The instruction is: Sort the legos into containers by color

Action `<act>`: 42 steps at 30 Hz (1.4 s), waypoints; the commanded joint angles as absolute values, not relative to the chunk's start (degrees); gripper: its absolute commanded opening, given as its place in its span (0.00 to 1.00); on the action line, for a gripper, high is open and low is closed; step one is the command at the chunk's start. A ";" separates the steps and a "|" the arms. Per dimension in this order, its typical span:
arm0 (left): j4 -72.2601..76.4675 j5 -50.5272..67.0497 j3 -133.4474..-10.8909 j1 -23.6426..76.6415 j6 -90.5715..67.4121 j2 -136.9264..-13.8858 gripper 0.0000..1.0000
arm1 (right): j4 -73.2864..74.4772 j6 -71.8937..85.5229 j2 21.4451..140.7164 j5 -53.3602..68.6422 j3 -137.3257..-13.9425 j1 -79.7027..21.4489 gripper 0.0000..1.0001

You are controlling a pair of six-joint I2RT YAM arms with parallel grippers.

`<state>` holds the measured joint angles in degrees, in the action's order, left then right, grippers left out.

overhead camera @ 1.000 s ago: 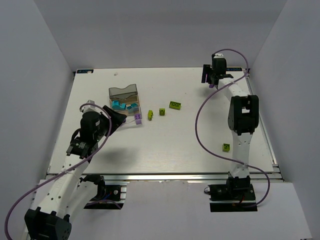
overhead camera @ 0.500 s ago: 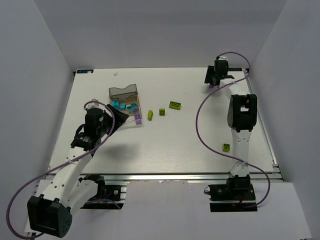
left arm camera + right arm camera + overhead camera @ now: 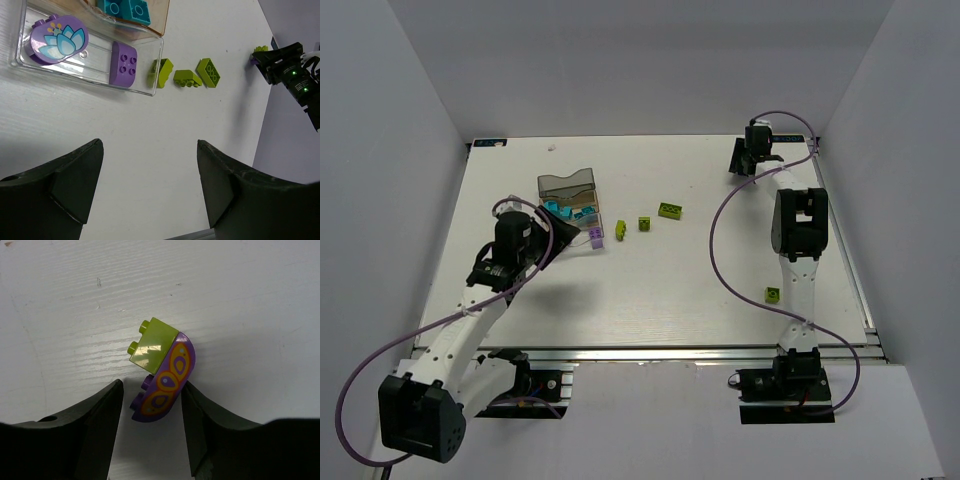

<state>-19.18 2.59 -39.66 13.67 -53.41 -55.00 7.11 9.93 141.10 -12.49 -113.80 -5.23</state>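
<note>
**brickfan:** So how far along is the sort?

**yam_watcher:** Maybe halfway, I'd guess. Starting from the arm side, there's a lone lime brick [image 3: 772, 294] on the table [image 3: 650, 290], well off to the near right of the containers [image 3: 565, 183], and nobody's near it. The left gripper [image 3: 149, 150] hovers just on the near side of the containers, spread wide with nothing in it. The clear bin [image 3: 95, 60], nearest of the three, already has a purple brick [image 3: 123, 64] and a purple round piece [image 3: 59, 39] in it. The next bin back holds the cyan bricks [image 3: 125, 7].

**brickfan:** And the greens?

**yam_watcher:** None binned that I can see. Three lime bricks [image 3: 187, 78] lie loose just right of the containers, with the closest one almost against the clear bin. I can't make out anything in the grey bin at the back, so that's probably where lime goes.

**brickfan:** What's the right arm doing?

**yam_watcher:** It's way out at the far right of the containers. The right gripper [image 3: 152, 390] is unclenched and straddles a purple curved piece [image 3: 167, 377], which touches a lime piece [image 3: 152, 345]. It hasn't squeezed yet. So five limes and one purple are left.
</note>
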 commanded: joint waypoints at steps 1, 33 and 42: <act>-18.11 3.16 -42.71 13.54 -52.47 -55.55 0.85 | 4.75 10.37 141.59 -13.54 -116.63 -4.75 0.55; 4.74 24.60 -37.45 13.80 -59.58 -59.41 0.88 | -5.71 -16.58 93.71 39.62 -63.91 -12.20 0.00; 12.04 25.49 -33.23 16.87 -63.02 -56.87 0.88 | -5.54 -19.26 82.88 38.41 -56.42 -26.97 0.00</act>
<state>7.64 24.12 -34.28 15.84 -61.69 -59.27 -3.20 -18.41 84.29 37.12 -56.40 -24.77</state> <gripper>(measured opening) 0.878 0.360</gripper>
